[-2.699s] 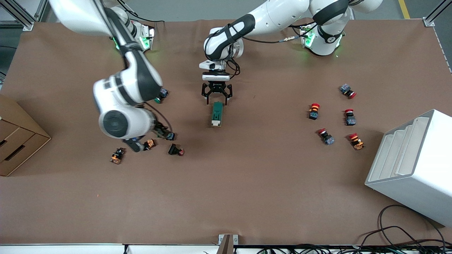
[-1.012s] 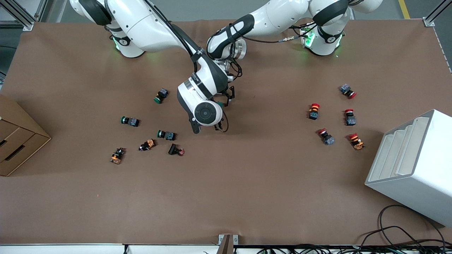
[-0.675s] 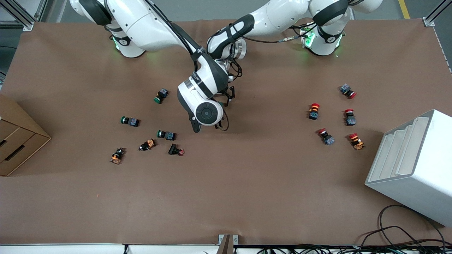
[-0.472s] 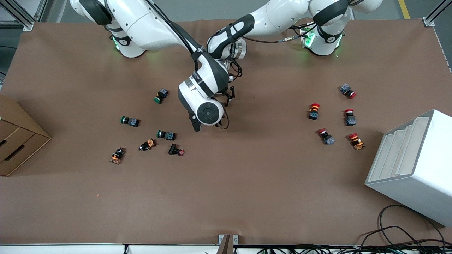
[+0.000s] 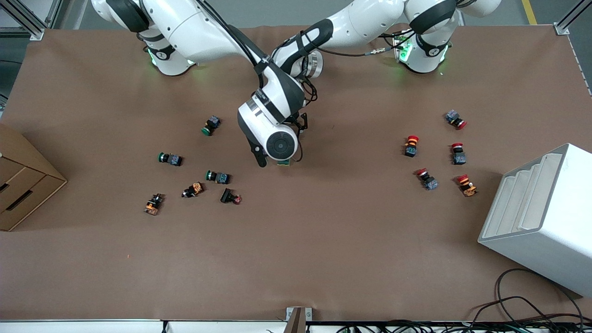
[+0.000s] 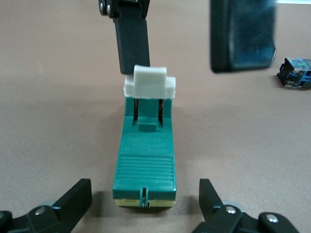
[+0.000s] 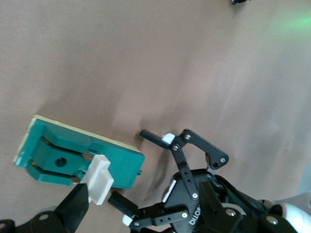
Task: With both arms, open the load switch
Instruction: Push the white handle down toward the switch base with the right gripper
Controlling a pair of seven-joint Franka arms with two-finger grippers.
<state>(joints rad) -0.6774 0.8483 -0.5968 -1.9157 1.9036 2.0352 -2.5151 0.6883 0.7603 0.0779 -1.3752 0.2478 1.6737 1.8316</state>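
The load switch (image 6: 146, 165) looks like matt green plastic with a smooth white plastic lever (image 6: 149, 82); the table (image 5: 323, 240) cover appears matt brown paper.

A: What lies toward the right arm's end of the table (image 5: 323, 240)?

B: A cardboard box (image 5: 23, 180) at the edge, three green push-buttons (image 5: 212, 125), two orange-bodied parts (image 5: 153, 204) and one black part (image 5: 230, 197), loosely scattered.

A: And toward the left arm's end?

B: Five red push-buttons (image 5: 411, 145), lying apart from one another, beside a white stepped rack (image 5: 541, 217). Black cables (image 5: 518, 300) trail at the edge nearest the camera.
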